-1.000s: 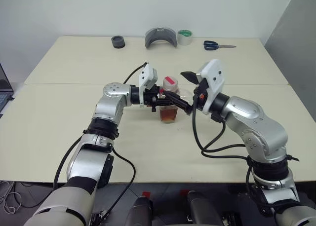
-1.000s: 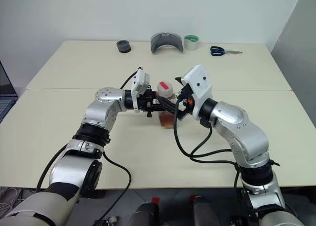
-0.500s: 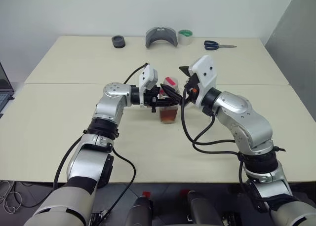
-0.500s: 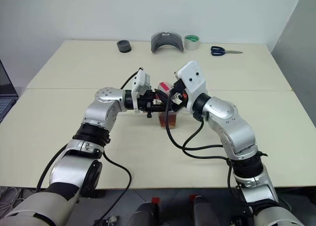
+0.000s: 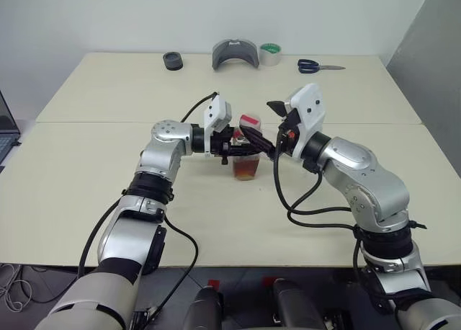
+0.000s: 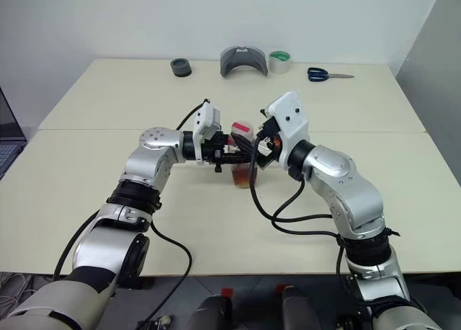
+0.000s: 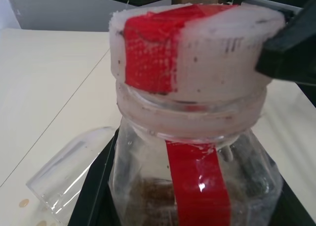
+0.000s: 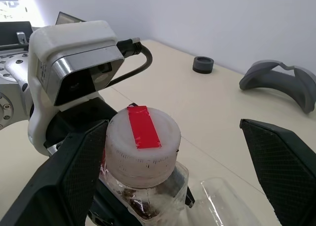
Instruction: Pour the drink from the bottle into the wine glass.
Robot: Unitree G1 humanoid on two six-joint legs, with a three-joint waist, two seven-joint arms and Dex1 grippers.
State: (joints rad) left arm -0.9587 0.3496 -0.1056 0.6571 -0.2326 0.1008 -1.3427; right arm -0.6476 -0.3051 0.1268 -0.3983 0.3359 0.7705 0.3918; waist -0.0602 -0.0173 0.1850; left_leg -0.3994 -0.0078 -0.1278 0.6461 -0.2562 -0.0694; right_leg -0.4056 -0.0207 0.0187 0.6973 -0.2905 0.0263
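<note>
Gripping the bottle (image 5: pixel 247 157) just below its neck, the left gripper (image 5: pixel 232 148) is clenched on it at mid-frame, holding it upright above the table (image 5: pixel 94 179). Its red-and-white cap (image 8: pixel 142 144) is on, and the drink (image 5: pixel 246 171) fills the bottle's lower part. Spread wide, the right gripper (image 8: pixel 182 159) straddles the cap, one finger (image 8: pixel 74 174) touching its side. Lying on its side just beside the bottle is the wine glass (image 7: pixel 69 171). Along the upper edge sit a black ring (image 5: pixel 172 60), a grey curved piece (image 5: pixel 235 54), a tape roll (image 5: pixel 270 54) and scissors (image 5: pixel 317 66).
</note>
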